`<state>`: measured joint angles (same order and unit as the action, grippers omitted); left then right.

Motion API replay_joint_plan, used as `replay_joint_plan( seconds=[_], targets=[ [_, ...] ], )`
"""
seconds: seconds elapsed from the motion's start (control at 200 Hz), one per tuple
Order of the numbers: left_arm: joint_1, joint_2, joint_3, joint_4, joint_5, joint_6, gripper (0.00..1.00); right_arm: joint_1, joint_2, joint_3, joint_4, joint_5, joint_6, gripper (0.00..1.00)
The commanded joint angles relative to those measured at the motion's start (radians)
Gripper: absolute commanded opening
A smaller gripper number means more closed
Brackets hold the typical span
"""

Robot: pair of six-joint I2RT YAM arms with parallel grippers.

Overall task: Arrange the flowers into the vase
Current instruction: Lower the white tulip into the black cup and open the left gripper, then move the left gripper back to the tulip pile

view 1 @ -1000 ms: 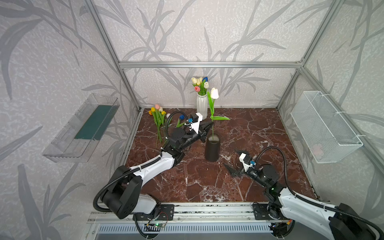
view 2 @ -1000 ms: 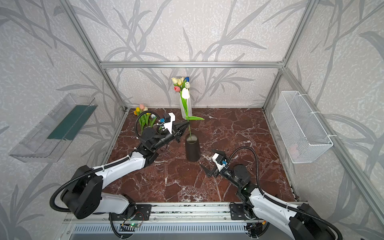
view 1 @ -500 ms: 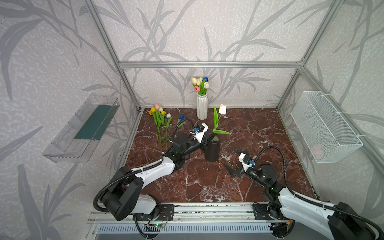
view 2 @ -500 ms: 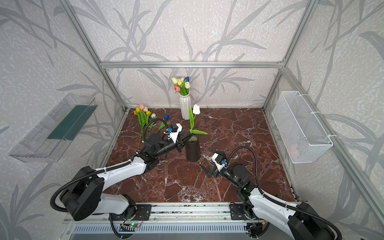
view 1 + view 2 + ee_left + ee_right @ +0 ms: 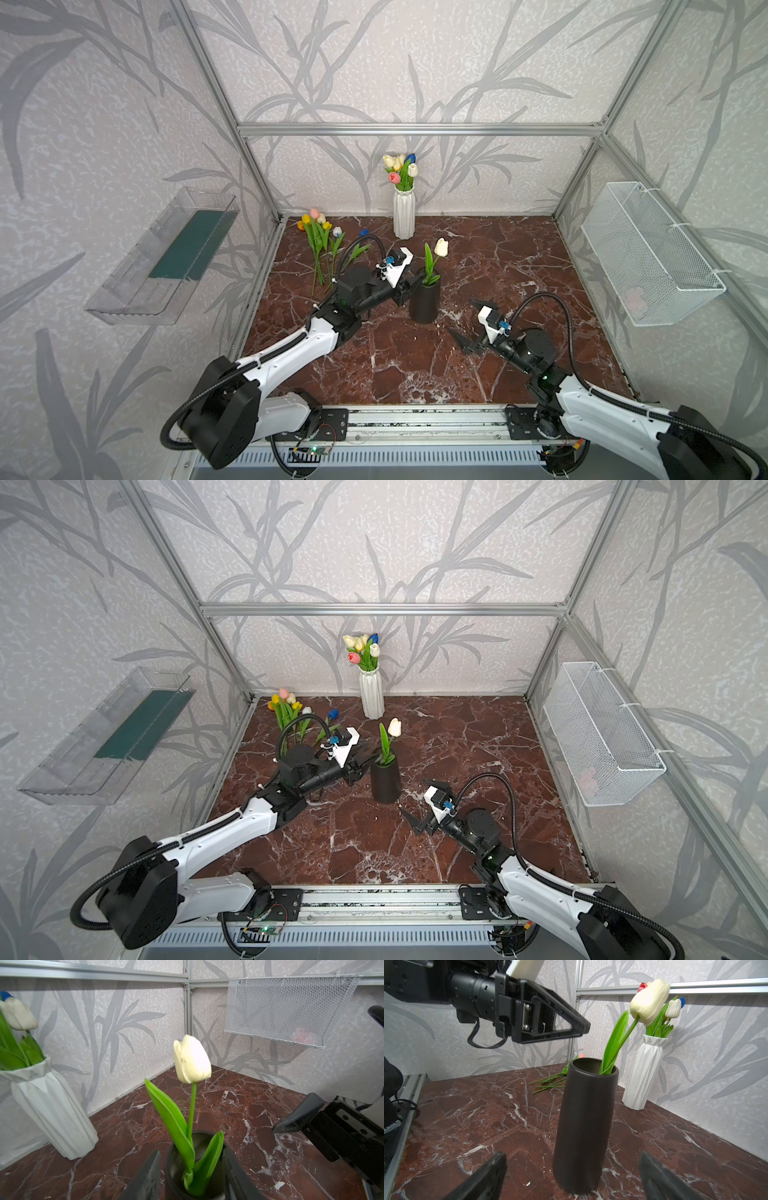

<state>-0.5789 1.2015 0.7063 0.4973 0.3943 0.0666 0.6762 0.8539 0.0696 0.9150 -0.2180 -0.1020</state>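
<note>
One white tulip (image 5: 441, 247) is seated in the black vase (image 5: 424, 303), the left gripper (image 5: 191, 1153) and right gripper (image 5: 461, 316) are both held parted and empty, and several loose tulips (image 5: 322, 245) are left lying on the floor (image 5: 498, 257).

Both top views look down from high above the tall dark cylindrical vase (image 5: 424, 301); both wrist cameras face it closely from either side.

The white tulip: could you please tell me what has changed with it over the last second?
The left gripper lowered the white tulip into the black vase and opened, releasing it. The right gripper, white vase bouquet and loose flowers stayed put.
</note>
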Motion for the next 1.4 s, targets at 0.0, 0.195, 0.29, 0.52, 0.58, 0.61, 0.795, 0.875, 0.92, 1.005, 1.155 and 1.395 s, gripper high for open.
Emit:
replay_joint_plan(
  seconds=[0.0, 0.195, 0.29, 0.52, 0.58, 0.61, 0.795, 0.875, 0.92, 1.005, 1.155, 1.395],
  targets=[
    [0.038, -0.084, 0.03, -0.047, -0.017, 0.047, 0.63, 0.005, 0.0, 0.026, 0.033, -0.004, -0.005, 0.99],
    [0.242, -0.071, 0.021, -0.017, -0.092, -0.019, 0.63, 0.006, -0.018, 0.025, 0.02, -0.011, -0.003, 0.99],
    [0.366, 0.014, 0.042, -0.026, -0.169, -0.119, 0.62, 0.006, -0.015, 0.025, 0.021, -0.011, -0.001, 0.99],
    [0.465, 0.397, 0.438, -0.614, -0.33, -0.138, 0.6, 0.006, 0.01, 0.027, 0.034, -0.012, -0.005, 0.99],
    [0.468, 0.534, 0.602, -0.815, -0.376, -0.118, 0.61, 0.007, 0.008, 0.027, 0.03, -0.012, -0.005, 0.99],
    [0.469, 0.599, 0.682, -0.911, -0.399, -0.11, 0.61, 0.006, 0.008, 0.03, 0.029, -0.011, -0.006, 0.99],
    [0.467, 0.913, 1.046, -1.258, -0.437, -0.049, 0.63, 0.008, 0.002, 0.03, 0.025, -0.016, -0.006, 0.99],
    [0.468, 0.991, 1.139, -1.339, -0.451, -0.035, 0.64, 0.008, -0.006, 0.029, 0.018, -0.013, -0.009, 0.99],
    [0.468, 1.018, 1.158, -1.344, -0.466, -0.024, 0.65, 0.008, -0.011, 0.029, 0.012, -0.011, -0.01, 0.99],
    [0.467, 1.061, 1.191, -1.355, -0.472, 0.009, 0.65, 0.008, -0.022, 0.027, 0.006, -0.009, -0.011, 0.99],
    [0.467, 1.114, 1.233, -1.392, -0.46, 0.036, 0.63, 0.008, -0.024, 0.028, 0.007, -0.014, -0.007, 0.99],
    [0.468, 1.154, 1.232, -1.393, -0.451, 0.052, 0.52, 0.008, -0.029, 0.025, 0.012, -0.012, -0.006, 0.99]
  ],
)
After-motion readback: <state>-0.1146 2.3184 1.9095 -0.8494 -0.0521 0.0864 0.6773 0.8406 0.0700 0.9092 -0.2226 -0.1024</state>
